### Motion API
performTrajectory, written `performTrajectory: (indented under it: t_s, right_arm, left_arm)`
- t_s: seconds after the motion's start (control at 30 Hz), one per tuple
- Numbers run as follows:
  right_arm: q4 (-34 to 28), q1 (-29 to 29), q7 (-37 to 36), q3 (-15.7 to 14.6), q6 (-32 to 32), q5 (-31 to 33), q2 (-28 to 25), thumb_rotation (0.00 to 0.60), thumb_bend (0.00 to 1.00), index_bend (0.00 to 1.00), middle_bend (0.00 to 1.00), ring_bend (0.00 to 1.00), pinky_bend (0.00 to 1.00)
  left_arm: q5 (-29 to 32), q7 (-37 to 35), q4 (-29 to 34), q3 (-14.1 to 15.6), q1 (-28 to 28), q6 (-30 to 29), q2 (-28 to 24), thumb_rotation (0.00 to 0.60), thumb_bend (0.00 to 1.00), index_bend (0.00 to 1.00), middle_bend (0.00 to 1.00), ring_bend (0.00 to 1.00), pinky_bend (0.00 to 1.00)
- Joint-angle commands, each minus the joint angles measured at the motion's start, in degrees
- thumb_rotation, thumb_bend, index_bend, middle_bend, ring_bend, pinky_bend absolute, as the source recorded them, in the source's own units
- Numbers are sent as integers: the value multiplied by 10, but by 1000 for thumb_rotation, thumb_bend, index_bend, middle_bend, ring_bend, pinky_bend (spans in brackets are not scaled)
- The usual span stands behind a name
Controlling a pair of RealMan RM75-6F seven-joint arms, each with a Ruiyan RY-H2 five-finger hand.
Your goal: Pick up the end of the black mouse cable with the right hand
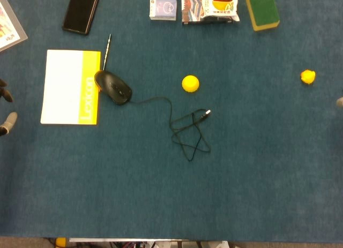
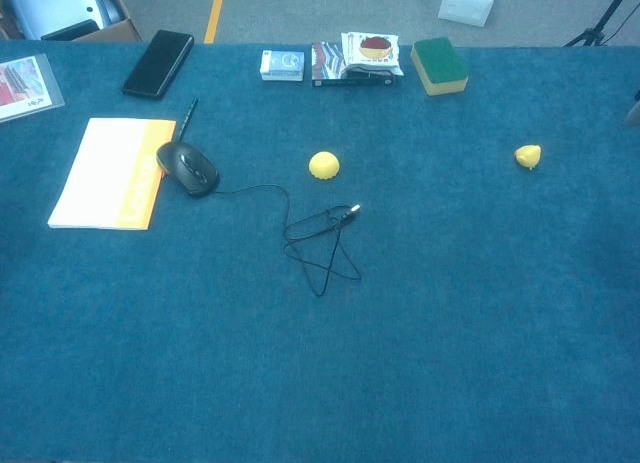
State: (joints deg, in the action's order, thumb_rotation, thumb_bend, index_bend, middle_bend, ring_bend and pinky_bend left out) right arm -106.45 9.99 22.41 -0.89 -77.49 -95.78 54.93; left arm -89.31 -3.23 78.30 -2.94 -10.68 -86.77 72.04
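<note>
Left hand [image 1: 6, 106]: only dark and grey fingertips show at left edge of head view; finger spread cannot be told. One white-and-yellow notebook [image 1: 71, 87] just right of those tips. One black mouse [image 1: 113, 87] overlapping notebook's right edge. One black mouse cable [image 1: 182, 131] trails right from mouse into loose loops, ending at plug [image 1: 207, 113]. One yellow ball [image 1: 190, 83] above loops. One small yellow object [image 1: 307, 76] far right. Right hand [image 1: 340, 102]: sliver at right edge, well apart from plug; finger state cannot be told.
</note>
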Motion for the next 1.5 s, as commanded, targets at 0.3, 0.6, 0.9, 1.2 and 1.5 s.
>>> performTrajectory:
  t_s: [0.3,0.6,0.9,1.2,1.5]
  right_arm:
    - [-3,-3,1,-4,-2,-5,3,600,123,351,288,129,153]
    - [-6,13,-12,6,18,6,0,600,123,351,289,129,153]
    - [-2,41,-13,11,63,16,12,600,123,351,289,129,154]
    - [16,113,15,42,166,72,48,600,122,351,289,129,154]
    - [78,177,30,62,239,125,128,600,122,374,288,133,154]
  left_arm:
    - [-3,-6,1,1,-2,3,-2,600,228,494,336,202,348]
    - [6,4,1,-1,0,8,1,600,229,494,337,202,348]
    - [-5,5,8,6,4,1,-3,600,228,494,336,202,348]
    - [-7,7,16,6,11,-9,-7,600,229,494,336,202,348]
    - [-11,7,21,7,15,-16,-12,600,228,493,336,202,348]
